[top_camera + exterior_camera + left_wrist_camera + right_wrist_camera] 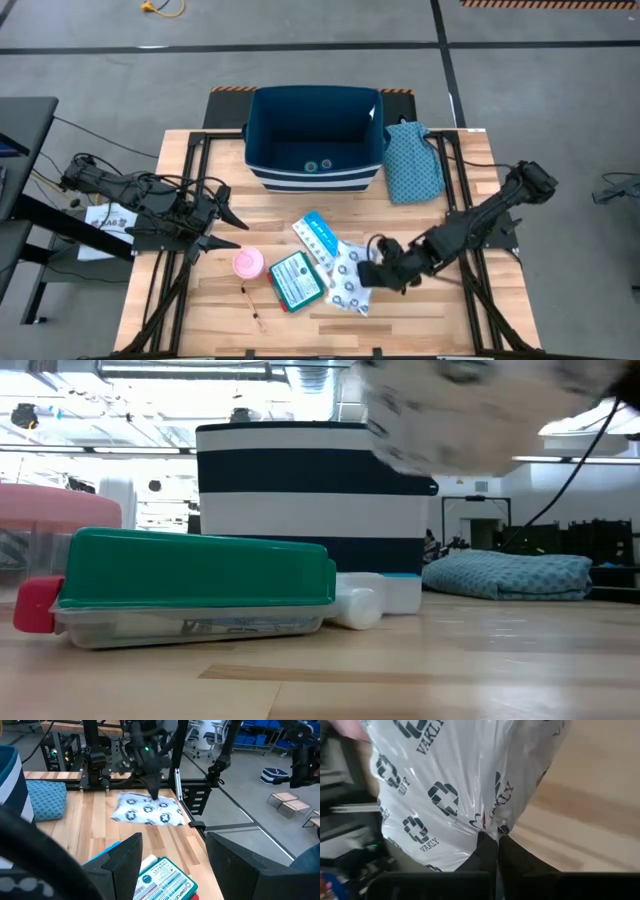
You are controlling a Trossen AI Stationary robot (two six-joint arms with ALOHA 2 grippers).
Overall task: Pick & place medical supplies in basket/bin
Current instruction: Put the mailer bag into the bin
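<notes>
While stretched low, right gripper (377,272) pinches pouch (350,278) (seemingly lifted).

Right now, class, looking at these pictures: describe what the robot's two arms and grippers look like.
Both arms are dark, jointed links with black cables running along them. The left gripper ends in two pointed black fingers; in its wrist view they appear as broad, flat, matte wedges. The right gripper is blocky and black, with narrow dark fingers.

The wooden table (420,320) carries the navy bin (315,140) at its far edge, a dotted cloth (413,162) just beside it. Nearer lie a pink roll (248,263), teal box (295,281), blue-white packet (318,236), patterned pouch (350,277) and thin swab (252,307).
</notes>
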